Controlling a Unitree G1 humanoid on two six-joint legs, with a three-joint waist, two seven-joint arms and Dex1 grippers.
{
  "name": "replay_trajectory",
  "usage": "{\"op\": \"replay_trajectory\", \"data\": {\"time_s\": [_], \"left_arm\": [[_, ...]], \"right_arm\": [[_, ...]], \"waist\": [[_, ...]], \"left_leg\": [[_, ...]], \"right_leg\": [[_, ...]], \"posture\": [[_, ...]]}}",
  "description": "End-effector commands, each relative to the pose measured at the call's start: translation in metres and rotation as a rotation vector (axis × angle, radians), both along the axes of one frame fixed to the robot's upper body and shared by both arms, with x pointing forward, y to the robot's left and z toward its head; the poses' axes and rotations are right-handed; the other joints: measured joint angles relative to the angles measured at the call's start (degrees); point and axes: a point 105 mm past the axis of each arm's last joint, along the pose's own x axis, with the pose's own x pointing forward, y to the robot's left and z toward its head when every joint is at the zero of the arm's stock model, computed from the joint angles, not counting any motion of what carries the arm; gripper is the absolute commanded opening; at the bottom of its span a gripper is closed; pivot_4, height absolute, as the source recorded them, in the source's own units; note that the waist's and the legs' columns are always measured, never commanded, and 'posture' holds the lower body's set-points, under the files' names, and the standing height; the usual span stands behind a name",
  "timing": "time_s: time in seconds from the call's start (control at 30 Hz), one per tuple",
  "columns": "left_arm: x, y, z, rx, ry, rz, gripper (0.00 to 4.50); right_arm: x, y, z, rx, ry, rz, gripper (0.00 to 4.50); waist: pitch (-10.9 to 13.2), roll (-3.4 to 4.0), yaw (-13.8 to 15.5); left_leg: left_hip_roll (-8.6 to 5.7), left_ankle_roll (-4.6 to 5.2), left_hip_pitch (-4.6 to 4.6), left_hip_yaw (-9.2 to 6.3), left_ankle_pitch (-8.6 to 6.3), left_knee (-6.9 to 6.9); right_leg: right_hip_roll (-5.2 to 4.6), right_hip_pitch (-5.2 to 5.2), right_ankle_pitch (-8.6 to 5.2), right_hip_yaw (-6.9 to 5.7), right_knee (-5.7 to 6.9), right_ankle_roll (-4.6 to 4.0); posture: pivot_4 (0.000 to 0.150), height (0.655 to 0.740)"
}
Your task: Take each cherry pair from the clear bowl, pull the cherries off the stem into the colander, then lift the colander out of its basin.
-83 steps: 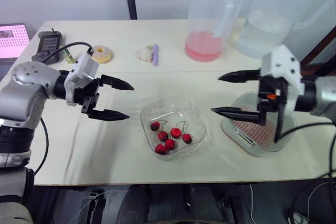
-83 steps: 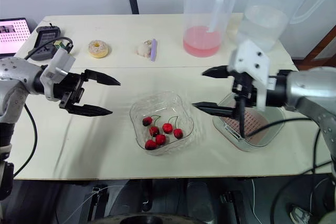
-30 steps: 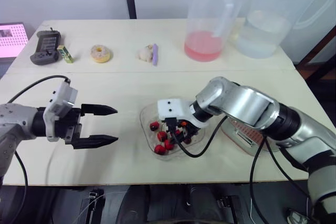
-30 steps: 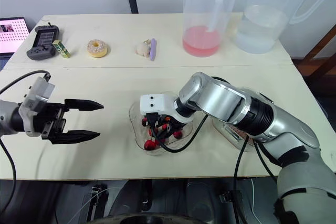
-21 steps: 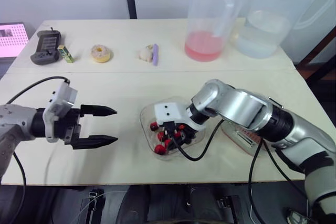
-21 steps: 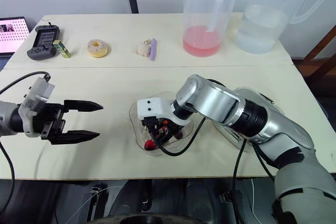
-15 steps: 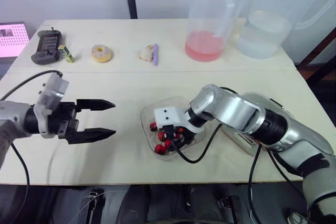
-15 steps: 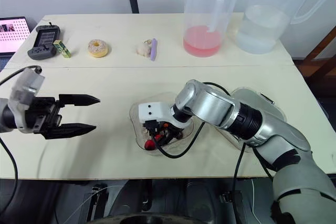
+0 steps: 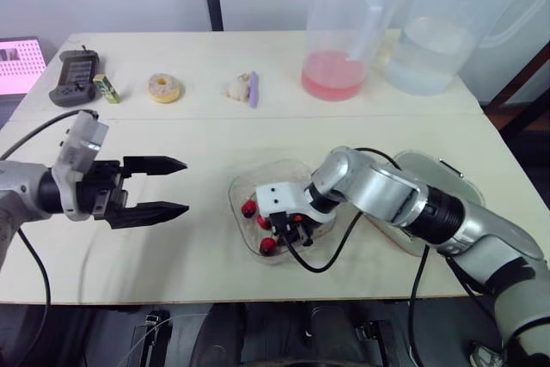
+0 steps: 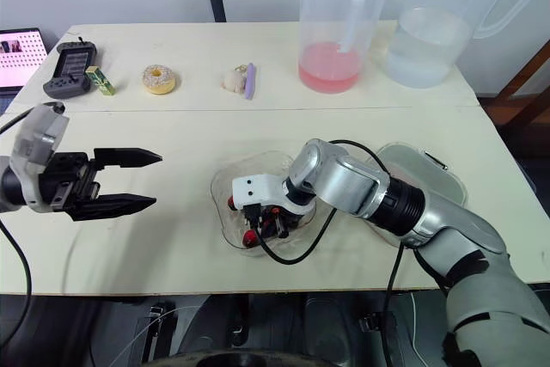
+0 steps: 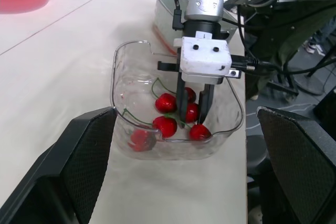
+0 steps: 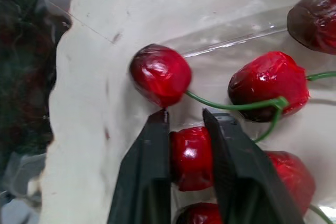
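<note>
**Right tool** [image 12: 185, 115] reaches down into the clear bowl [image 11: 116, 72]. Its two fingers are clamped on one cherry [image 12: 190, 156], which fills the gap between them and rests on the bowl floor. Just beyond the fingertips lies a stemmed pair [image 12: 268, 85], its green stem running crosswise to the fingers. Whether the gripped cherry shares a stem cannot be told.

**Left tool** [image 9: 186, 185] hangs spread wide and empty above the counter [image 9: 206, 135]. It is on the robot's left of the bowl, well apart, with its fingers pointing toward it.

The colander [image 11: 161, 34] sits in its basin [image 10: 434, 174] on the bowl's opposite, right side.

**Judged step:** the pick of a pair. The right tool is the nearer to both bowl and colander.
</note>
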Motion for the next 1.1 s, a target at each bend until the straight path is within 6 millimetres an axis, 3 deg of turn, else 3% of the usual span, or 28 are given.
{"op": "replay_trajectory", "data": {"time_s": [0.03, 0.23, 0.37, 0.57, 0.73, 0.83, 0.93, 1.1], "left_arm": [[-0.001, -0.003, 0.006, 0.008, -0.029, -0.023, 4.5], [0.002, -0.006, 0.005, 0.003, -0.031, -0.033, 4.5], [0.005, -0.007, 0.007, -0.007, -0.035, -0.035, 4.5], [0.016, -0.014, 0.016, -0.069, -0.044, -0.024, 4.5], [0.044, -0.02, 0.042, -0.219, -0.059, 0.063, 4.5], [0.062, -0.029, 0.072, -0.367, -0.1, 0.104, 4.5], [0.077, -0.033, 0.097, -0.472, -0.126, 0.144, 4.5], [0.095, -0.047, 0.125, -0.531, -0.149, 0.176, 4.5]], "right_arm": [[-0.002, 0.005, 0.014, 0.047, -0.02, 0.025, 0.42], [-0.006, 0.003, 0.032, 0.079, -0.042, 0.061, 0.42], [-0.007, -0.003, 0.059, 0.138, -0.096, 0.078, 0.42], [0.014, -0.011, 0.106, 0.316, -0.488, 0.154, 0.42], [0.038, -0.017, 0.144, 0.409, -0.798, 0.081, 0.42], [0.066, -0.019, 0.173, 0.415, -1.112, 0.008, 0.42], [0.086, -0.023, 0.189, 0.481, -1.259, -0.137, 0.42], [0.086, -0.017, 0.202, 0.523, -1.522, -0.143, 0.42]], "waist": [[0.0, 0.0, 0.0], [0.0, 0.0, 0.1], [0.0, 0.0, 0.1], [0.0, -0.02, 0.2], [0.0, -0.05, 0.3], [0.0, -0.07, 0.3], [0.0, -0.1, 0.2], [0.0, -0.1, 0.1]], "left_leg": [[0.0, 0.0, 0.0, 0.0, 0.0, 0.0], [0.0, 0.0, 0.0, 0.0, 0.0, 0.01], [0.0, 0.0, 0.0, 0.0, 0.0, 0.0], [-0.01, 0.0, 0.0, 0.0, 0.0, 0.01], [-0.02, 0.0, 0.0, 0.0, 0.0, 0.05], [-0.03, -0.01, 0.01, -0.01, 0.01, 0.06], [-0.05, -0.02, 0.01, -0.02, 0.01, 0.07], [-0.08, -0.02, 0.0, -0.05, 0.01, 0.02]], "right_leg": [[0.0, 0.0, 0.0, 0.0, 0.0, 0.0], [0.0, 0.01, 0.0, 0.0, -0.01, 0.0], [-0.01, 0.01, 0.0, 0.0, -0.01, 0.0], [0.0, 0.03, 0.0, -0.01, -0.05, 0.02], [0.01, 0.07, 0.01, -0.01, -0.01, 0.05], [0.01, 0.08, 0.02, -0.01, 0.03, 0.07], [0.02, 0.08, 0.14, -0.01, 0.03, 0.27], [0.01, 0.08, 0.16, -0.01, 0.04, 0.31]], "posture": [[0.15, 0.74], [0.15, 0.74], [0.15, 0.74], [0.15, 0.74], [0.15, 0.74], [0.15, 0.74], [0.15, 0.74], [0.15, 0.74]]}}
